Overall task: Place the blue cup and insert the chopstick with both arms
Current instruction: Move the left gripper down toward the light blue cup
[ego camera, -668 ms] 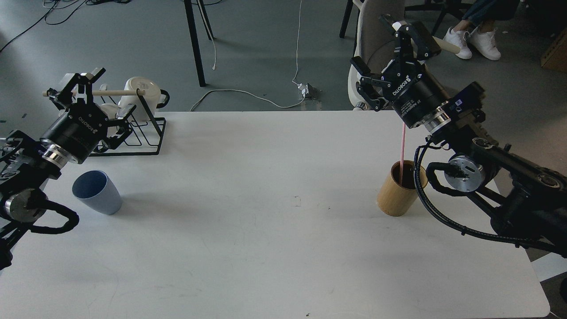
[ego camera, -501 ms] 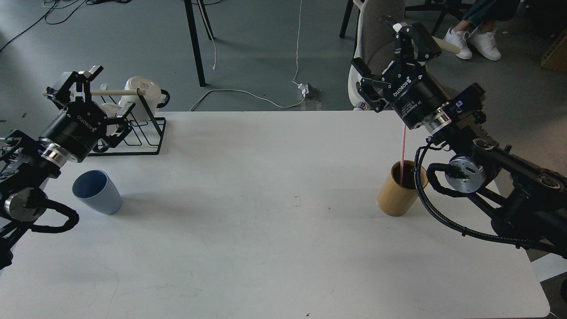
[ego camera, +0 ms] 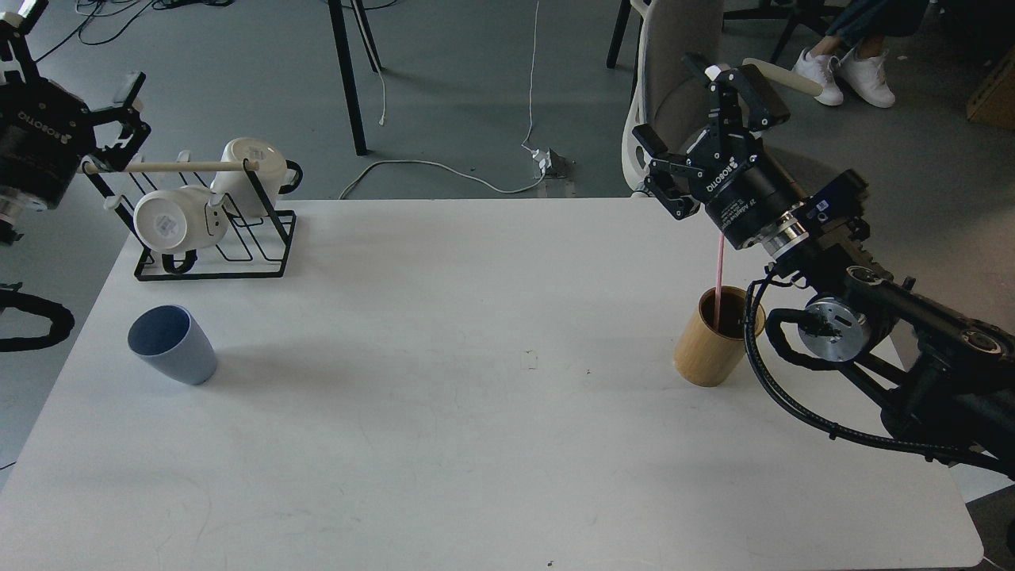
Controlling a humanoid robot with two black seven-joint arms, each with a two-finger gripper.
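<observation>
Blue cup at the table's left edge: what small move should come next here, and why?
Probably bring the left tool down toward the blue cup. The cup stands untouched on the table, that tool is open and raised beyond the mug rack, and the chopstick sits in the bamboo cup.

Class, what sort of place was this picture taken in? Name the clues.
Probably a robotics lab or workshop: two robot arms at a white table, loose cables on a grey floor, and a seated person's shoes behind.

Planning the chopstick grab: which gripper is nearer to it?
Right. The right gripper is open and raised high beyond the chopstick in the bamboo cup; the left gripper is across the table, far left.
</observation>
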